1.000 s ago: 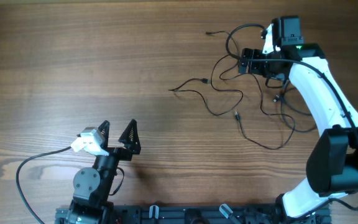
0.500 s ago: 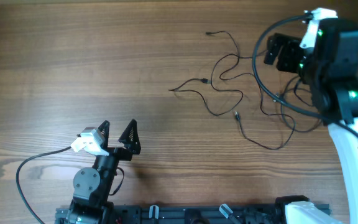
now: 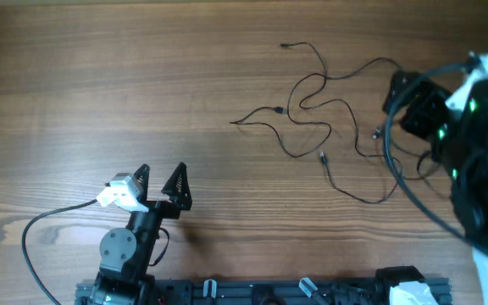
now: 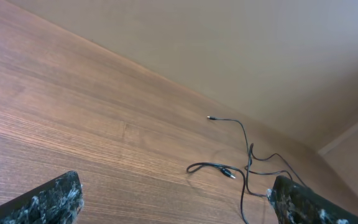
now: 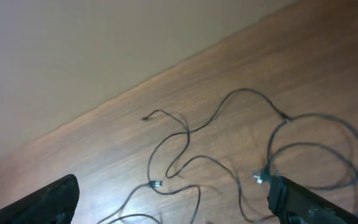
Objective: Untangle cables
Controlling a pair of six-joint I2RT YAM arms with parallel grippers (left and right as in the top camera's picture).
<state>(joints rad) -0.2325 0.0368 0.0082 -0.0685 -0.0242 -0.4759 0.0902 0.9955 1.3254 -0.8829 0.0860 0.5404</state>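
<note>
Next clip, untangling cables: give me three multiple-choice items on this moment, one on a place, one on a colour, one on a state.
1. On the table, seen from overhead, the cables lie: A at the left edge; B at the near edge; C right of the middle.
2. The cables are: A black; B white; C red.
3. The left gripper is: A shut on a cable; B open, empty; C shut, empty.
Key: 1 C, they spread over the right half; 2 A, thin dark cords on brown wood; 3 B, its fingers stand apart over bare wood.
</note>
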